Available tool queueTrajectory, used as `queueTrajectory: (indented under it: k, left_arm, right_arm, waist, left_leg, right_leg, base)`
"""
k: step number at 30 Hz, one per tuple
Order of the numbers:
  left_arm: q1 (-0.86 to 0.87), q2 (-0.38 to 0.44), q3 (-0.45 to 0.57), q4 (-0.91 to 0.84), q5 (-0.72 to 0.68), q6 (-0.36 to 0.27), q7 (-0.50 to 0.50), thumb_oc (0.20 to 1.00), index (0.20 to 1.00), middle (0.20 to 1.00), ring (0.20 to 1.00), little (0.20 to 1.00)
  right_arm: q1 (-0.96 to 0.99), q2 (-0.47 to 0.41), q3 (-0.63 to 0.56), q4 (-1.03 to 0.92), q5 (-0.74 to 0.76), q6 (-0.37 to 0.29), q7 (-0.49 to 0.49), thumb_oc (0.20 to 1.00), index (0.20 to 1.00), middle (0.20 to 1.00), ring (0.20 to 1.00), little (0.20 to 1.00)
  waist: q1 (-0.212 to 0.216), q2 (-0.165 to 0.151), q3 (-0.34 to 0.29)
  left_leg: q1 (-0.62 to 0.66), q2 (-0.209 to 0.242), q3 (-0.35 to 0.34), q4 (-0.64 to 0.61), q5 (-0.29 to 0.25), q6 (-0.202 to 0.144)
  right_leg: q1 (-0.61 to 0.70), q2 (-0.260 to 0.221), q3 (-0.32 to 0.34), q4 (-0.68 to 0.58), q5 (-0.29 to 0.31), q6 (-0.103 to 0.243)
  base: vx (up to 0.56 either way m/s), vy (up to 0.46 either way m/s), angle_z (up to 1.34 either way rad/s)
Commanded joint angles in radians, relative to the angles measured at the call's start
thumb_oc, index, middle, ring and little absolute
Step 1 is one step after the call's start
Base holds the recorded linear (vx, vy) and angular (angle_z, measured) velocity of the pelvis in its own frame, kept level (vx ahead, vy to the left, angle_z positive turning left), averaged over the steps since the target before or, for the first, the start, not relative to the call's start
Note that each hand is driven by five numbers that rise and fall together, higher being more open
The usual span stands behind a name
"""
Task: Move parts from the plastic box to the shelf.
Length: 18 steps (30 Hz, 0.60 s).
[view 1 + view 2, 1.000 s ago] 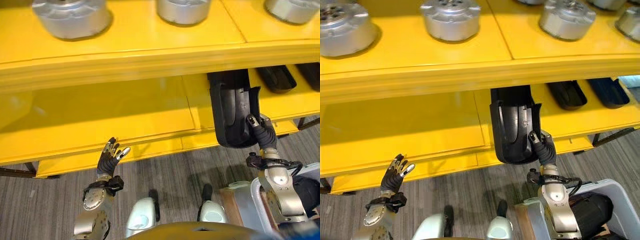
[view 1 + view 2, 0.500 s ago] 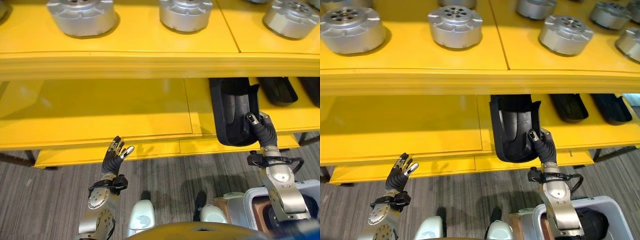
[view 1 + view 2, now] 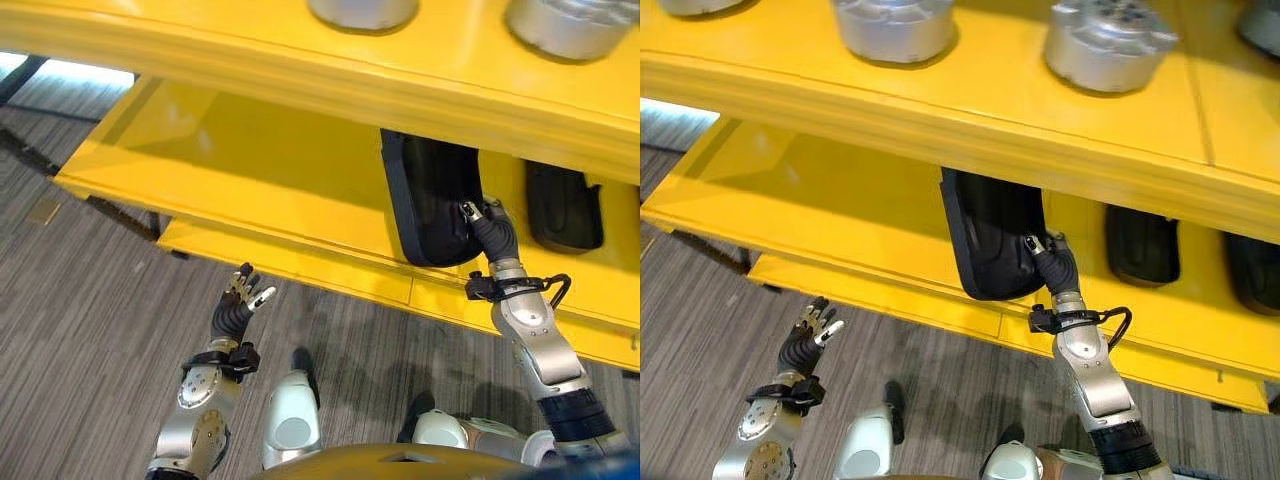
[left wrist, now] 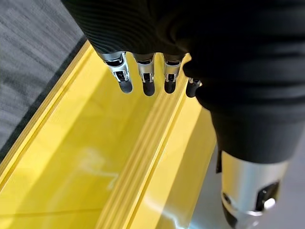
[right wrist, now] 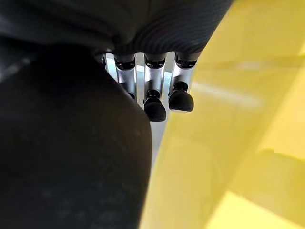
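- Right hand gripping long black moulded plastic part at near right corner, fingers curled on rim.
- Part lying on lower yellow metal shelf.
- Left hand empty, fingers relaxed, hovering before shelf edge.

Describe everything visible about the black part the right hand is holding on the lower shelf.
The black part is a long, curved shell of matte dark plastic, hollow, with a raised rim round its open face. It lies on the yellow lower shelf, its far end hidden under the upper shelf, its near rounded end close to the shelf's front edge. The right hand grips its near right corner, fingers curled on the rim. Another black part lies beside it, apart.
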Motion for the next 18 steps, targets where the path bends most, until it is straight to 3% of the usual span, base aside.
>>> queueTrajectory:
  k: [1, 11, 18]
  left_arm:
    - [0.009, 0.036, -0.017, -0.092, -0.016, -0.046, -0.009, 1.0, 1.0, 1.0, 1.0, 1.0]
    - [-0.043, 0.124, -0.054, -0.136, -0.021, -0.059, 0.013, 1.0, 1.0, 1.0, 1.0, 1.0]
    - [-0.058, 0.167, -0.099, -0.147, -0.03, -0.072, 0.03, 1.0, 1.0, 1.0, 1.0, 1.0]
  right_arm:
    - [-0.132, 0.0, 0.0, 0.01, 0.004, -0.04, -0.031, 0.2, 0.2, 0.2, 0.2, 0.2]
    - [-0.387, -0.022, -0.002, 0.165, 0.03, -0.021, -0.129, 0.2, 0.2, 0.2, 0.2, 0.2]
    - [-0.666, -0.138, -0.055, 0.345, 0.064, -0.018, -0.252, 0.2, 0.2, 0.2, 0.2, 0.2]
  waist:
    - [0.035, 0.036, -0.012]
    - [0.084, 0.044, 0.052]
    - [0.099, 0.077, 0.123]
  left_leg:
    - [0.147, 0.121, 0.011, -0.121, 0.049, -0.116]
    - [0.021, 0.067, -0.015, -0.018, 0.0, -0.093]
    - [-0.084, 0.05, -0.018, 0.042, -0.012, -0.08]
  right_leg:
    - [-0.058, -0.111, 0.041, 0.117, -0.015, 0.102]
    - [-0.153, -0.162, 0.084, 0.156, 0.007, 0.111]
    - [-0.285, -0.18, 0.13, 0.221, 0.009, 0.112]
  base:
    - [0.08, 0.146, -0.14]
    - [-0.02, 0.067, -0.06]
    - [-0.06, 0.045, -0.01]
